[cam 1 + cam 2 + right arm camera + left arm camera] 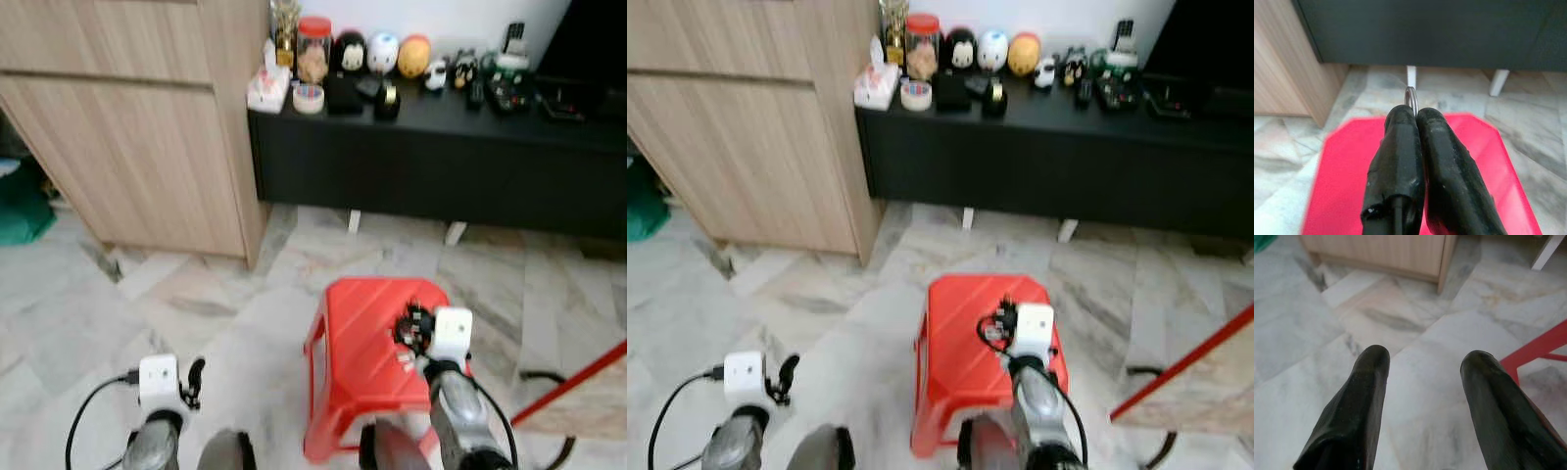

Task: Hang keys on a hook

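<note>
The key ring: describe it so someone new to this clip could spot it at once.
Start at the red stool on the marble floor before the black cabinet. Above it, the right claw is shut on a thin silver key ring, the only metal loop poking past the black fingertips.

Red plastic stool on marble floor, right end effector above its seat; black worktop with figurines beyond; wooden cabinet left.

Soft, even indoor light — no hard shadows on the marble floor. Both head views are slightly blurred, the shelf clutter smeared. Beyond the right gripper the red stool is soft — fingers sharp.
</note>
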### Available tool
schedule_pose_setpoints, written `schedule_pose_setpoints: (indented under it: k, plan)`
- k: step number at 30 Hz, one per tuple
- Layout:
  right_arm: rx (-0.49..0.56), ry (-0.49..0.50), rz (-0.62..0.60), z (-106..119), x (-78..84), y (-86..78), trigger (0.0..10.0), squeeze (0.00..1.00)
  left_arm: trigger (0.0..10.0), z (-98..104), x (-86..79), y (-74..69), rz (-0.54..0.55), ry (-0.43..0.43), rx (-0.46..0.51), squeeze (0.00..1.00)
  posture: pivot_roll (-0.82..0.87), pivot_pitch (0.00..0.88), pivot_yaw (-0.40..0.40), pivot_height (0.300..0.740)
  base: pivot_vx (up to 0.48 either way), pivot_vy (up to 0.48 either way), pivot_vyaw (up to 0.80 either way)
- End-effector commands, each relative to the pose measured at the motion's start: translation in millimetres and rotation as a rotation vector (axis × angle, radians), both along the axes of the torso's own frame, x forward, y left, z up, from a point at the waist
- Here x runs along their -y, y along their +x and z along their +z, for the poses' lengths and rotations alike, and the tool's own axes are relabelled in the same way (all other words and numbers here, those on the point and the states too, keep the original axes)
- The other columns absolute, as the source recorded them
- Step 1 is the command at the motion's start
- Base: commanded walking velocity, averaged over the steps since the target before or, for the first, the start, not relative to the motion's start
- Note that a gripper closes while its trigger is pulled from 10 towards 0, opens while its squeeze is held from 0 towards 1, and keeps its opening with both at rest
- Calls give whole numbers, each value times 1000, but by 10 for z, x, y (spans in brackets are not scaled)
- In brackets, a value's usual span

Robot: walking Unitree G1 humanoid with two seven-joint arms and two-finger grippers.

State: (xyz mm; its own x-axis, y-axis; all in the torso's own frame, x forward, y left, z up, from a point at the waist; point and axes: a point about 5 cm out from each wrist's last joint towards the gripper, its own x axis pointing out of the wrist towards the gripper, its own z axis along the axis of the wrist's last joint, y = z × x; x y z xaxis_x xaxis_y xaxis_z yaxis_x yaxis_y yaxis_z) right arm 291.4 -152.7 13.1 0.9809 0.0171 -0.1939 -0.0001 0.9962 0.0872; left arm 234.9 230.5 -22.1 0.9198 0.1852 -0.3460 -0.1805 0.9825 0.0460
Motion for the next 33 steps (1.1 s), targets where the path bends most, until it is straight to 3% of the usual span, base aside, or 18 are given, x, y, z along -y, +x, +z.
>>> schedule_pose_setpoints:
  k: [1,17,33]
  plan:
    - [22,5,-5,45,-1,32,10000,0,10000,-106,-36,-123,5,10,-72,0,19,61,-70,717,0,0,0]
    - [17,3,-16,44,8,25,10000,0,10000,-410,-37,-522,34,-1,-279,0,12,27,-69,722,0,0,0]
    - [42,5,-24,118,-15,70,10000,0,10000,-461,28,-586,15,-4,-310,0,0,7,-63,722,0,0,0]
